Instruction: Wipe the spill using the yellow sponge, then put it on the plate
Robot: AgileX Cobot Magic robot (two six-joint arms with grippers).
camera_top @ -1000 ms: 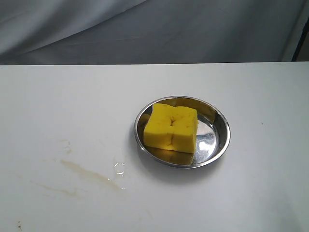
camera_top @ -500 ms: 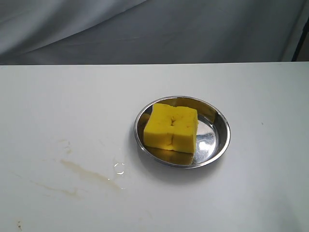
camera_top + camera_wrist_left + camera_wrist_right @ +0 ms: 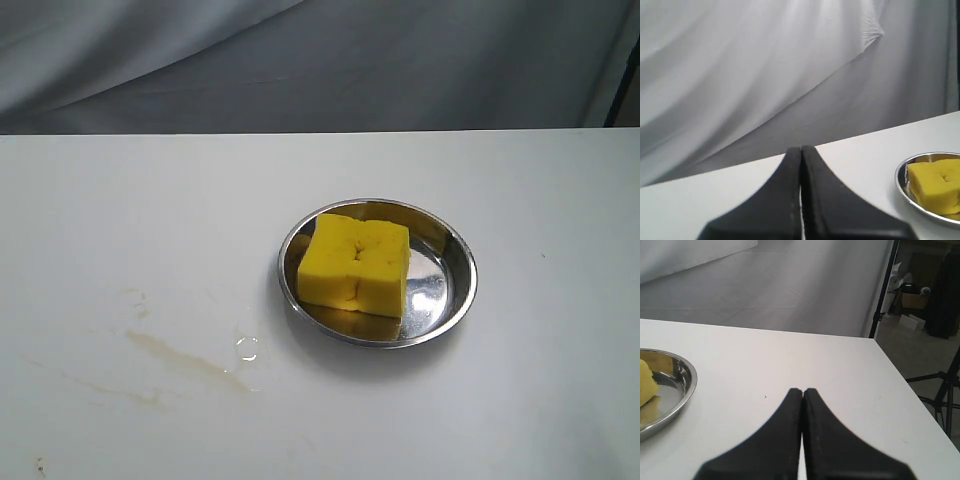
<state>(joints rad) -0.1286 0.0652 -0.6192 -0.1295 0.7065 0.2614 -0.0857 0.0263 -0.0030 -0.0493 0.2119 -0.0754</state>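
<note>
The yellow sponge (image 3: 355, 265) lies in the shiny steel plate (image 3: 452, 255) right of the table's middle. Thin brownish streaks of the spill (image 3: 178, 358) and a small clear drop (image 3: 246, 349) mark the white table to the plate's front left. Neither arm shows in the exterior view. My left gripper (image 3: 801, 149) is shut with nothing in it, and the sponge (image 3: 935, 184) in the plate (image 3: 903, 184) lies off to its side. My right gripper (image 3: 802, 390) is also shut and empty, with the plate's rim (image 3: 686, 385) and a sliver of sponge (image 3: 646, 382) at that view's edge.
A grey cloth backdrop (image 3: 300, 60) hangs behind the white table (image 3: 120, 220). The table's side edge (image 3: 890, 365) shows in the right wrist view, with stands and boxes (image 3: 912, 300) on the floor beyond it.
</note>
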